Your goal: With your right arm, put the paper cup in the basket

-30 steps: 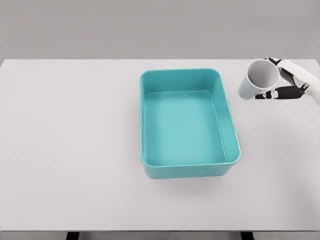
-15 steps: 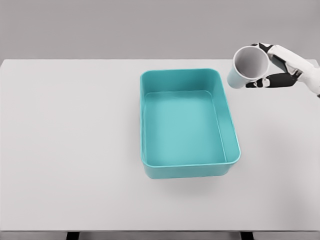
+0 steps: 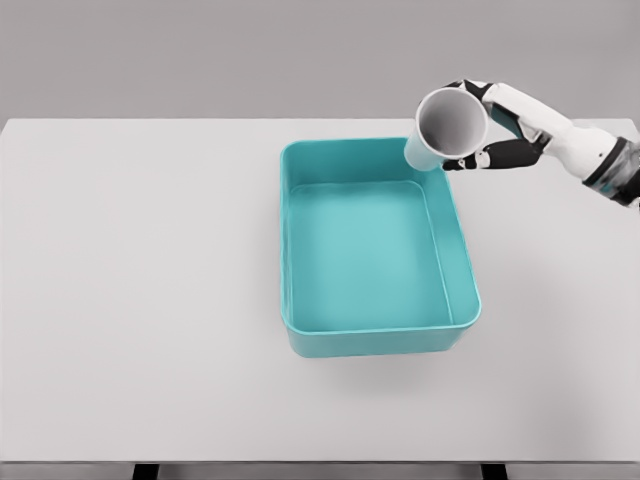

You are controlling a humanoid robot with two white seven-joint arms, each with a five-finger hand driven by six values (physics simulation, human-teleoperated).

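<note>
**Cup held over basket's far right corner**

Fingers [image 3: 497,152] of the right hand [image 3: 505,130] wrapped round the cup [image 3: 446,128], one curled over its upper rim, darker ones pressing from below. Grasp looks firm. Cup white, tipped so its open mouth faces the camera, grey inside showing. Its lower end overlaps the far right corner of the basket [image 3: 300,240] in view; whether it touches the rim cannot be told. Wrist and white forearm run off to the right edge. Basket teal, rectangular, nothing inside, sitting mid-table. Table [image 3: 140,300] white, grey wall behind.
</note>
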